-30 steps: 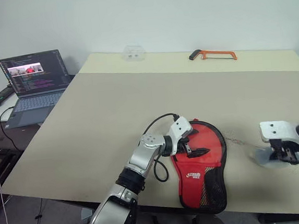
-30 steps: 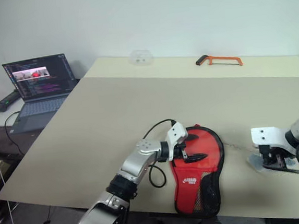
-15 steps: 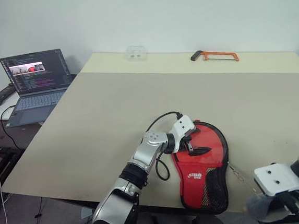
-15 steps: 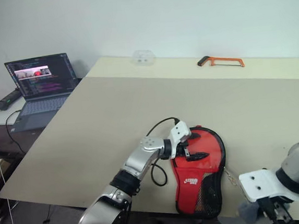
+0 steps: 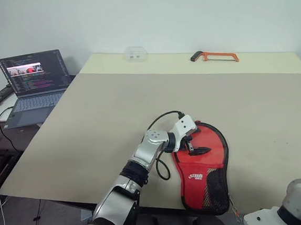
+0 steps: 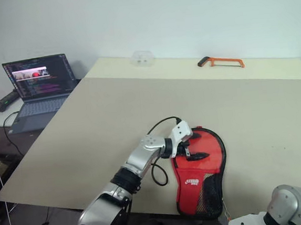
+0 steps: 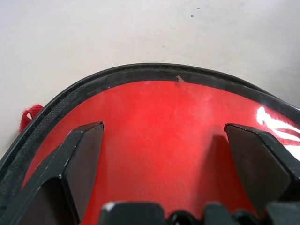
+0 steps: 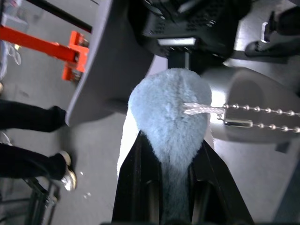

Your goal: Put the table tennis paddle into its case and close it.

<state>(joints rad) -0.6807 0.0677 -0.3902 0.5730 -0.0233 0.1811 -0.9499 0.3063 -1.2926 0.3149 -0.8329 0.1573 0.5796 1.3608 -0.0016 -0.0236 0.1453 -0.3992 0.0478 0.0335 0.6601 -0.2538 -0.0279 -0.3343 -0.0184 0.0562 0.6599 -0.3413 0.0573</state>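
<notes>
Head views: the right arm, out over the table's right side a second ago, has swung back and down off the near edge; now it sits below the table (image 5: pixel 113 110) at the near right corner. The left gripper (image 5: pixel 193 142) hasn't shifted, jaws spread wide over the round head of the case (image 5: pixel 202 166), which lies red face up, logo and mesh pocket toward the near edge, near centre-right of the table. A thin bead chain (image 5: pixel 234 209) trails off the case's near right corner over the edge. The paddle isn't visible; judging by the flat, closed look of the case it may already be inside, but I can't confirm. Far side: orange hacksaw (image 5: pixel 214 56), clear plastic piece (image 5: pixel 135 53); laptop (image 5: pixel 30 83) off to the left.

Left wrist view: both black fingers (image 7: pixel 79 159) wide apart over the red face, black zip border curving past the tips, nothing between them.

Right wrist view: adds what the head views miss, the right gripper (image 8: pixel 171 164) pinched narrow on a blue fluffy pompom (image 8: pixel 169 112) joined to the chain, floor below. Looks like pulling the zip closed by the charm.
</notes>
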